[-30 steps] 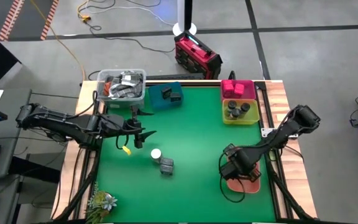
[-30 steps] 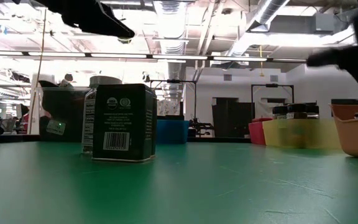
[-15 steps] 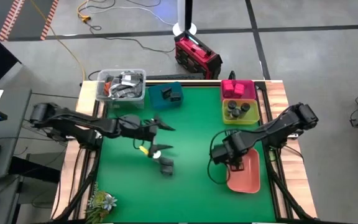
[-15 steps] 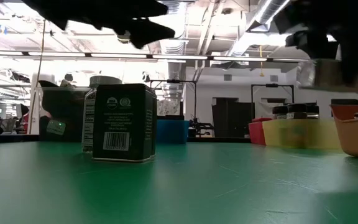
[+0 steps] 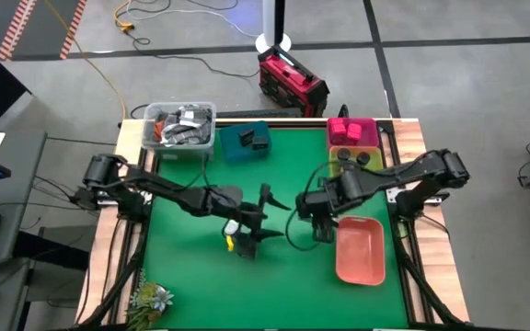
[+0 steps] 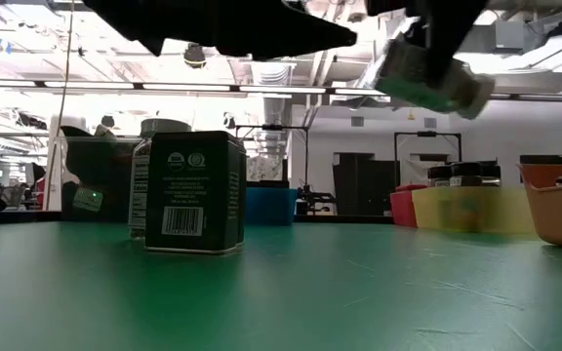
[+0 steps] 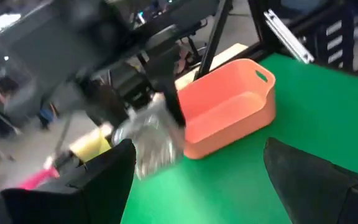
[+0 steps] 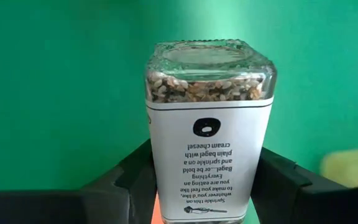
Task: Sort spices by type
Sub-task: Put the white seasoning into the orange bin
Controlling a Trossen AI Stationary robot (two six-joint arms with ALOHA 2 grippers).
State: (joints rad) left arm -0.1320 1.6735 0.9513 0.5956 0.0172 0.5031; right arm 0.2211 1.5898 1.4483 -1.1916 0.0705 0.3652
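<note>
My right gripper (image 5: 320, 221) hangs over the table's middle right, shut on a clear square spice jar (image 8: 209, 124) with a white label and seeds inside. The low view shows that jar (image 6: 429, 78) tilted in the air. My left gripper (image 5: 272, 213) stands open just left of it, with nothing between its fingers (image 7: 104, 180). Under the left arm a white-capped jar (image 5: 231, 226) and a dark tin (image 5: 245, 245) stand on the green table. The low view shows the tin (image 6: 195, 192) upright on its base. My right gripper pinches the jar between its two fingers (image 8: 135, 177), on two opposite label sides (image 8: 161, 180) at the end nearer the wrist. The fingers come from above, pointing steeply down. The jar's glass bottom (image 8: 207, 56) points away from the gripper. It hangs tilted, clear of the table.
A salmon tray (image 5: 361, 250) lies right of my right gripper. At the far right stand a yellow tray (image 5: 368, 165) with dark-lidded jars and a pink tray (image 5: 352, 131) with pink boxes. A teal tray (image 5: 245, 141) and a clear tub (image 5: 180, 124) stand at the far left.
My right gripper has risen from the salmon tray and gone toward the table's left with the jar, rolling its wrist. My left gripper has reached toward the table's right, sinking a little, past the white-capped jar and the tin. It has stayed open.
</note>
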